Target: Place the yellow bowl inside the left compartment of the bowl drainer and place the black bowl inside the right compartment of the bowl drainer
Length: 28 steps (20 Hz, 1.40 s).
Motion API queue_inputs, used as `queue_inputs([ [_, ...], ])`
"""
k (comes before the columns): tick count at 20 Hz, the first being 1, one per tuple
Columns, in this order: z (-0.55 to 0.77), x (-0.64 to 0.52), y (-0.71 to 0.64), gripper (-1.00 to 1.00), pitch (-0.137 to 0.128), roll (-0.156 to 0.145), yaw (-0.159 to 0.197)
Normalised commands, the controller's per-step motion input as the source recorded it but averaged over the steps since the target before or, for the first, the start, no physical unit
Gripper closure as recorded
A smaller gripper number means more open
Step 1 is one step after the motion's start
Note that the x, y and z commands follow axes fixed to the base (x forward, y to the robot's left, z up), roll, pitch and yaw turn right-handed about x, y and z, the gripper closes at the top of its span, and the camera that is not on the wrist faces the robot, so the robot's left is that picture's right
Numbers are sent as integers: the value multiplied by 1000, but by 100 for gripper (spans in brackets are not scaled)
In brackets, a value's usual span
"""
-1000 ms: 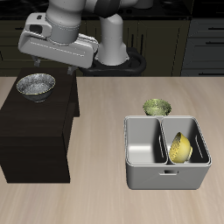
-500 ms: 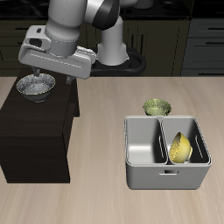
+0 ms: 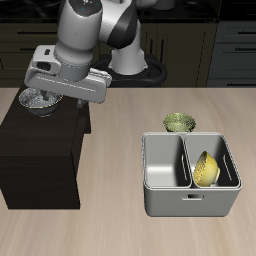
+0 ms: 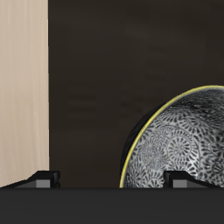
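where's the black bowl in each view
Exterior view: the black bowl sits on the dark cabinet, partly hidden behind the gripper.
Wrist view: the black bowl fills one corner, cut off by the picture's edge, its patterned inside showing.
Shared landmark: the dark cabinet top under the bowl.

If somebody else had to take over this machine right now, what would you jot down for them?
Pincer: open, holding nothing, poised above the black bowl.
Black bowl: on the dark raised block, not yet grasped.
Yellow bowl: tilted on edge in one well of the bowl drainer; that part looks done.
The drainer's other well holds nothing.
An olive-green bowl sits behind the drainer; not part of the job.
Left: grip the black bowl, carry it to the free well, release.
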Motion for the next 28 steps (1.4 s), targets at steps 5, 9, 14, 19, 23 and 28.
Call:
queue_inputs([
  [5,-42,22,73,100,11,-2,-6],
  [9,16,5,82,100,3,13,5],
  [14,52,-3,85,100,0,9,11],
  [19,364,-195,246,100,-56,39,7],
  [23,409,-177,324,100,-57,46,6],
  [28,343,-137,312,100,-41,41,-8],
])
